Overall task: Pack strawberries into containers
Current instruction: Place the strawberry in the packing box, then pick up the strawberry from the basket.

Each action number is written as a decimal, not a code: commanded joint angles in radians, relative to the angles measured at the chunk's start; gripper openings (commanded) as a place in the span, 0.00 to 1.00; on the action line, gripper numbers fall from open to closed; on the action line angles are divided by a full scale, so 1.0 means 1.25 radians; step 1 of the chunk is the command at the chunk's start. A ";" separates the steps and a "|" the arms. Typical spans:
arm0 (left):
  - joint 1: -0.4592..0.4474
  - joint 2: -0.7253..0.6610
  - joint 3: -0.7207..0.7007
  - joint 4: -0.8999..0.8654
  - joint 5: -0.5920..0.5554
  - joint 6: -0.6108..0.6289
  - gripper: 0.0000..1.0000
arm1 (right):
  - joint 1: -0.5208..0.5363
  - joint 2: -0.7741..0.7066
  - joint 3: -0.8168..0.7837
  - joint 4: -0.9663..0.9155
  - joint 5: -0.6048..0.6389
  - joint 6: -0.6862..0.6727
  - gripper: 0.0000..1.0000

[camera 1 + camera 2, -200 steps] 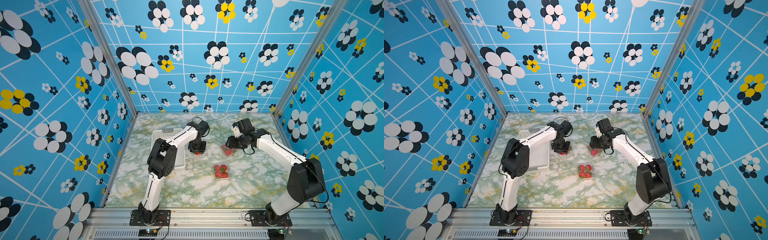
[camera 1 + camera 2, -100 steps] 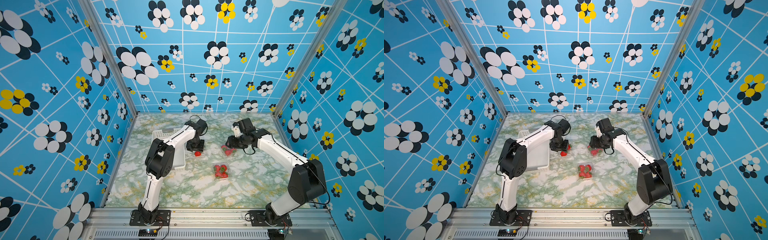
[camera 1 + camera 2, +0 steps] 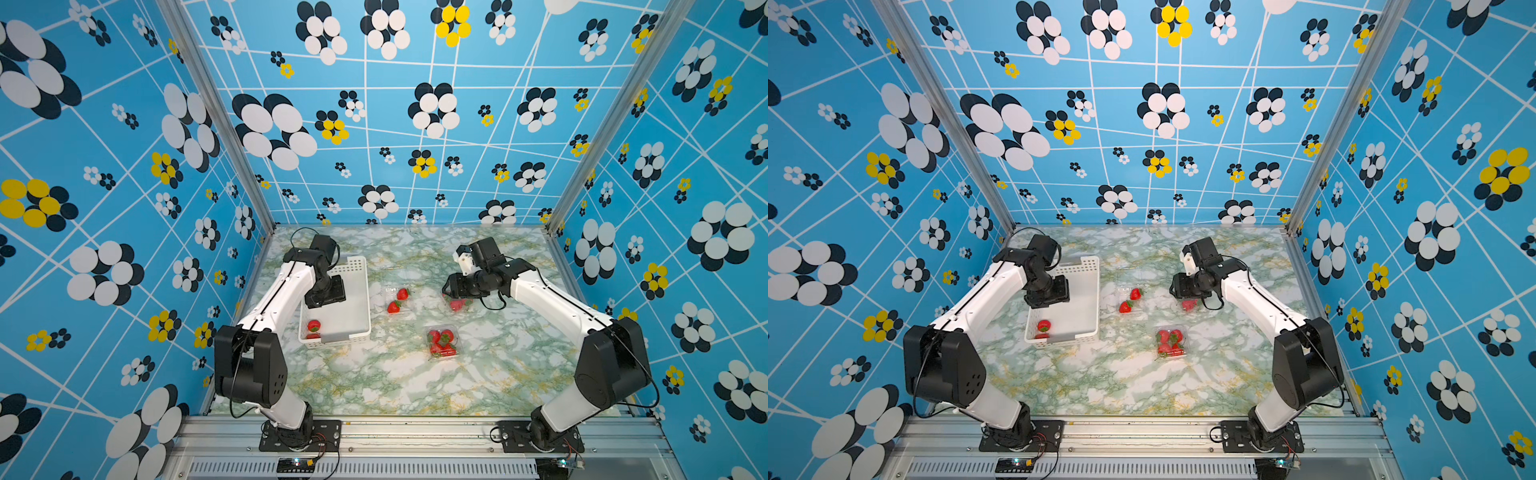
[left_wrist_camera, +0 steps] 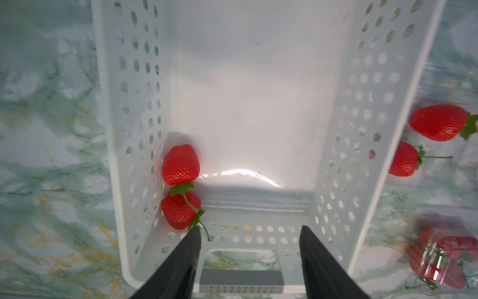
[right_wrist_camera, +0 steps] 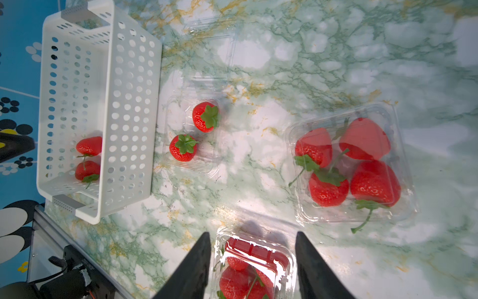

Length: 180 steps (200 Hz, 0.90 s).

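Note:
Two strawberries lie in a corner of the white basket. My left gripper hangs open over that basket with nothing between its fingers; in a top view the left gripper is above the basket's far half. An open clear container beside the basket holds two strawberries. My right gripper hangs part open over a closed container of strawberries. In a top view that container rests on the table under the right gripper.
A third container with several strawberries sits nearer the front, seen in both top views. The open container's clear lid lies flat behind it. Marble table is walled by blue patterned panels.
The left gripper let go of a strawberry in the open middle container, opened wider and swung left over the basket. The right arm has not moved.

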<state>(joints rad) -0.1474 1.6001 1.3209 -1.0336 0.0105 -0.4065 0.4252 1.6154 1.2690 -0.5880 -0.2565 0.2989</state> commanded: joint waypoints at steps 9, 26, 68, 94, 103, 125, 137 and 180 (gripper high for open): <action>0.025 0.032 -0.034 0.009 -0.027 0.017 0.63 | 0.023 0.022 0.027 -0.001 -0.020 -0.017 0.54; 0.045 0.053 -0.036 0.015 -0.045 0.013 0.63 | 0.031 0.026 0.032 -0.004 -0.019 -0.016 0.54; 0.065 0.106 -0.045 0.023 -0.052 0.025 0.63 | 0.035 0.026 0.029 -0.010 -0.013 -0.011 0.54; 0.077 0.119 -0.055 0.038 -0.046 0.023 0.64 | 0.036 0.025 0.027 -0.010 -0.011 -0.008 0.54; 0.084 0.123 -0.060 0.042 -0.048 0.023 0.64 | 0.037 0.025 0.026 -0.011 -0.010 -0.008 0.54; 0.091 0.125 -0.077 0.052 -0.044 0.026 0.64 | 0.037 0.026 0.026 -0.012 -0.010 -0.007 0.54; 0.096 0.120 -0.087 0.060 -0.046 0.023 0.64 | 0.037 0.030 0.025 -0.012 -0.010 -0.006 0.54; 0.110 0.140 -0.108 0.084 -0.033 0.026 0.64 | 0.037 0.033 0.028 -0.012 -0.008 -0.002 0.54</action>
<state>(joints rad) -0.0219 1.7435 1.2045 -0.9417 -0.0376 -0.3920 0.4637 1.6413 1.2800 -0.5900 -0.2680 0.2958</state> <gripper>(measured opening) 0.646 0.538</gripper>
